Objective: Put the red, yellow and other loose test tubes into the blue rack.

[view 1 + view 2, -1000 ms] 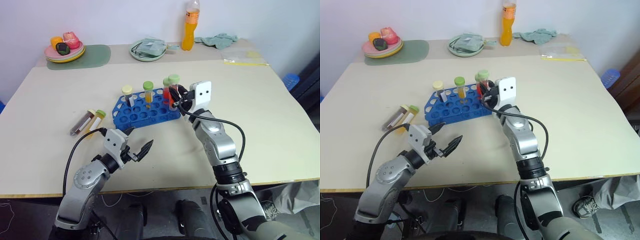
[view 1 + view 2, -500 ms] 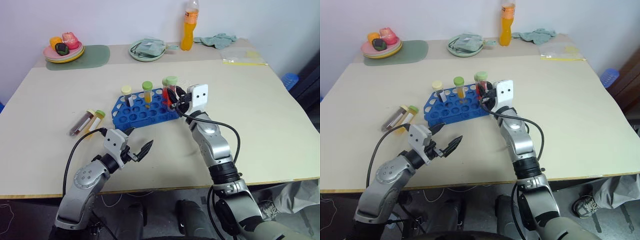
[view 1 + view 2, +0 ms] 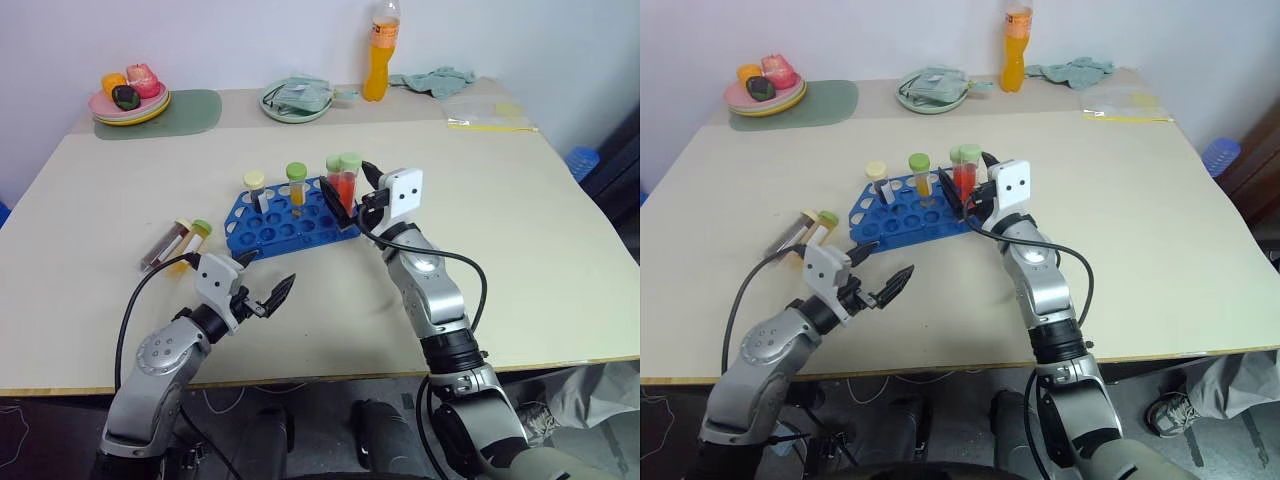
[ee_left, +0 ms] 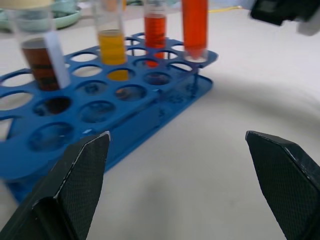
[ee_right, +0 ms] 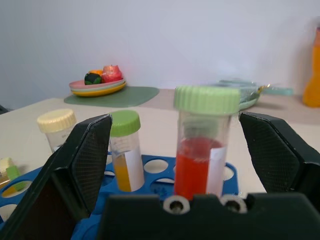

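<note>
Right gripper (image 3: pixel 349 196) fingers spread wide; red tube (image 5: pixel 201 150), green-capped, stands upright between them in the blue rack (image 3: pixel 285 228), released. Judgement: back the fingers straight off, clear of the cap, to avoid tipping it.

Left gripper (image 3: pixel 262 285) fingers also spread, empty, over bare bench (image 3: pixel 520 220). Two loose tubes (image 3: pixel 178 244) lie just left of its wrist, beside the rack's end.

Right wrist view shows the red tube's label and the free gap either side; head views show the loose pair.
</note>
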### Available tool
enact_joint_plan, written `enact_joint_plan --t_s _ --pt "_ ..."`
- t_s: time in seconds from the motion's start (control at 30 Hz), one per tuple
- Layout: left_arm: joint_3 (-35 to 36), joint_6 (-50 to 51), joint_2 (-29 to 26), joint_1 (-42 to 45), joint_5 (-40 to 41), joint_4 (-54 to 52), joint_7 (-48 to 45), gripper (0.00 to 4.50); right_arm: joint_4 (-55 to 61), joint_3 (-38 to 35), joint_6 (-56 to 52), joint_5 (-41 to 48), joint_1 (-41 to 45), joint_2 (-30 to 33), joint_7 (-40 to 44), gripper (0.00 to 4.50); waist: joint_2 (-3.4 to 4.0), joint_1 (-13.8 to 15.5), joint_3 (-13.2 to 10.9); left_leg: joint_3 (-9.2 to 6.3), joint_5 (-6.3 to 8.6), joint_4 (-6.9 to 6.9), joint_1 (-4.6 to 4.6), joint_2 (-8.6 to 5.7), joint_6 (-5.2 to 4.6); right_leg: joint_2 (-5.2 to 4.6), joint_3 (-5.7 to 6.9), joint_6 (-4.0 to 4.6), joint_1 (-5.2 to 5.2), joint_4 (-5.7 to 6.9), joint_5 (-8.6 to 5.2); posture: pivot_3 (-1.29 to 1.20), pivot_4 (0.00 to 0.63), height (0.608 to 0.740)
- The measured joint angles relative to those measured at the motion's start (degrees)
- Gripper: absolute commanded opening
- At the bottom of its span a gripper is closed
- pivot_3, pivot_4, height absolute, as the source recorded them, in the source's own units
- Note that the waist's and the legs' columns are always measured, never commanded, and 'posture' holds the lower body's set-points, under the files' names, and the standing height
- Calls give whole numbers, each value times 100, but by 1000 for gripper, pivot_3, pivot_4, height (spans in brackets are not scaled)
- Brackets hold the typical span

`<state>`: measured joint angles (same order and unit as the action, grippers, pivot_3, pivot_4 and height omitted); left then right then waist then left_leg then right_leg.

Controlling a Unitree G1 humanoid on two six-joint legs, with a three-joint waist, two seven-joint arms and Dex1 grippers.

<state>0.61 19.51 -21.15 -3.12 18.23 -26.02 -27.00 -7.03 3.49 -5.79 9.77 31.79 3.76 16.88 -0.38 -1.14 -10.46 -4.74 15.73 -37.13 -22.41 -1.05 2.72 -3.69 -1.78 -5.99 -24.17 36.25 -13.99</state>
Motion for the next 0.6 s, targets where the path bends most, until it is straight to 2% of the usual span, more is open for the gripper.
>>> enact_joint_plan --t_s 0.37,0.6 --pt "58 1 -34 1 -8 0 -8 4500 -223 -376 -290 142 331 31 -54 4474 0 0 0 0 0 1 0 0 0 0 0 0 0 0 0 0 150 740" --pt "38 8 -34 -49 -17 -40 3 4500 -565 -382 -368 280 715 297 586 4474 1 -1 -1 1 0 0 0 0 0 0 0 0 0 0 0 0 150 740"
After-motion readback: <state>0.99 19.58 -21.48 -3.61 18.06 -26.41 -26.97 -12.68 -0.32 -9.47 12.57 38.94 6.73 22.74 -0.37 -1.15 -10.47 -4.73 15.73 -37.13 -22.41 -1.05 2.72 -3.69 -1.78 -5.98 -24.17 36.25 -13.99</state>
